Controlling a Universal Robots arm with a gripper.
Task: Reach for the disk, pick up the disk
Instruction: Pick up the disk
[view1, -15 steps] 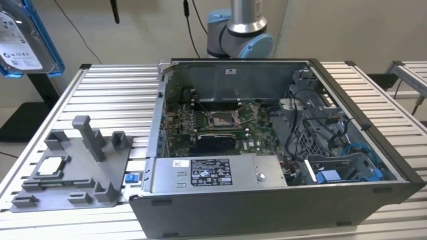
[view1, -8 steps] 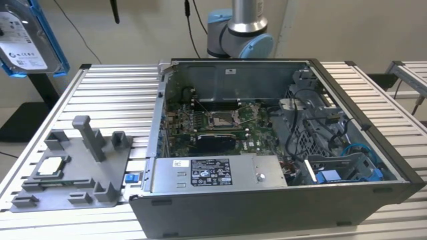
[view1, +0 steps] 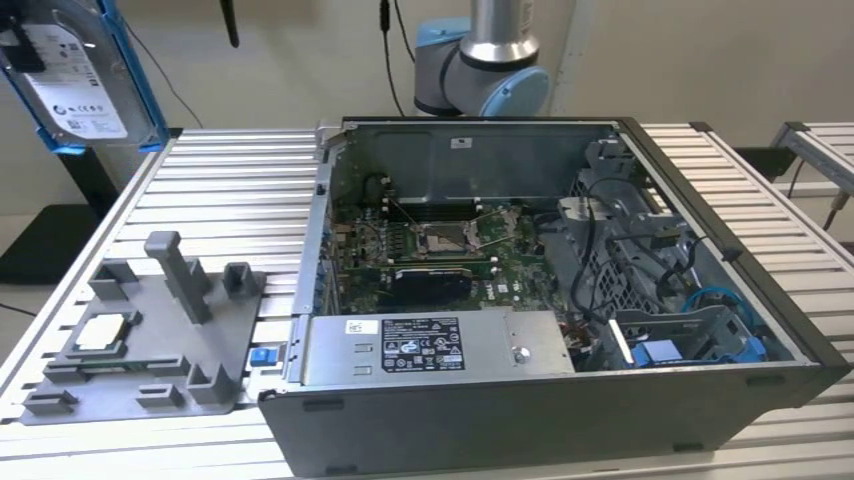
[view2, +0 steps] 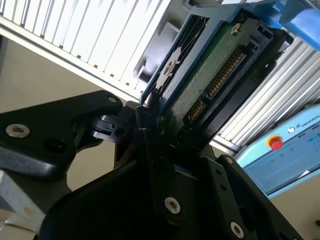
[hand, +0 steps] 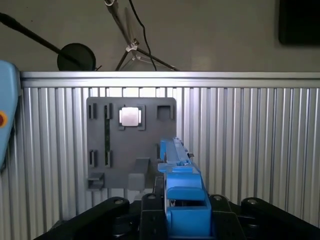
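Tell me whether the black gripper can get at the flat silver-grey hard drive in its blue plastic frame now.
Yes, apparently: the gripper already clamps the hard drive at one end, holding it in the air above the ribbed metal table.

Airborne disk (view1: 78, 88), open computer case (view1: 534, 425), grey fixture (view1: 158, 335)

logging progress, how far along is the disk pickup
Done: the reach and lift look complete; the disk is up in the air in the exterior view, clear of the table. In hand: the claw is clamped on its edge in the second wrist view. Left: nothing of the pickup that I can see.
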